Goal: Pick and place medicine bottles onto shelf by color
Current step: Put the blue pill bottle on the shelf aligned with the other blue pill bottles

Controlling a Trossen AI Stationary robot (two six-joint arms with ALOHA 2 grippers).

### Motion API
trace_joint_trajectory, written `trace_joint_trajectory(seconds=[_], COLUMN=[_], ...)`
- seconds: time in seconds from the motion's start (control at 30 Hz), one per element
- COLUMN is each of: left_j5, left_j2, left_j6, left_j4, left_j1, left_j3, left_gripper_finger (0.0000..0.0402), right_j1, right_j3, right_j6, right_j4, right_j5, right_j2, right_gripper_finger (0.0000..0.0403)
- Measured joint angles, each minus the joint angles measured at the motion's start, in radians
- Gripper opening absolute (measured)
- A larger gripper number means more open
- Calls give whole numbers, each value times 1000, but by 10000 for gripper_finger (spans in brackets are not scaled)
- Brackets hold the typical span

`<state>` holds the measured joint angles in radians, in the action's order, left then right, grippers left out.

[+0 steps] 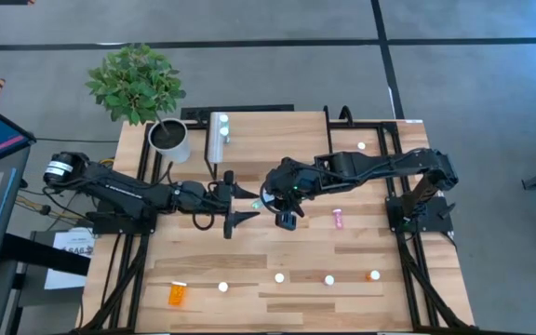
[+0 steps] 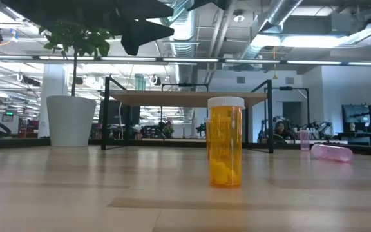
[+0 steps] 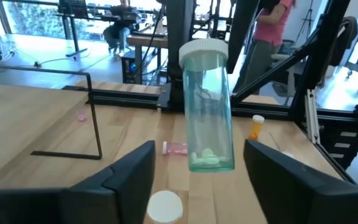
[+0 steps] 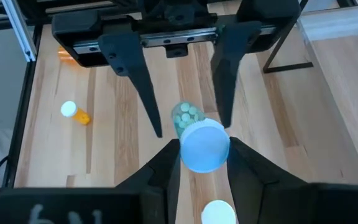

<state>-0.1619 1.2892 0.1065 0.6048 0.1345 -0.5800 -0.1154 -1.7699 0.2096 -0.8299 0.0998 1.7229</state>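
Left wrist view, clear teal bottle (image 3: 207, 109), white cap, pale pills inside, clamped in right gripper (image 4: 201, 163) fingers, left gripper (image 3: 197, 180) fingers apart.

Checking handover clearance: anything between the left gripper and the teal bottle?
Nothing visible. The right gripper holds the teal bottle at its cap, with the bottle's body between the open left gripper's fingers.

Potted plant (image 1: 138, 82) in white pot (image 1: 170, 140) stands at my table's (image 1: 249, 251) far left corner. A person in a pink top (image 3: 272, 18) stands beyond.
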Motion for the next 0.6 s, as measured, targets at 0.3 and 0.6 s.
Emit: trace_joint_trajectory(seconds=[0.3,0.6], left_j5=[-1,-1], left_j2=[0,0], left_j6=[-1,-4], left_j4=[0,0], left_j1=[0,0], left_j3=[0,0], left_gripper_finger=[149,100], right_j1=[0,0], right_j3=[0,0], right_j6=[0,0], right_j4=[-1,-1], right_j5=[1,3], right_j2=[0,0], right_gripper_finger=[122,130])
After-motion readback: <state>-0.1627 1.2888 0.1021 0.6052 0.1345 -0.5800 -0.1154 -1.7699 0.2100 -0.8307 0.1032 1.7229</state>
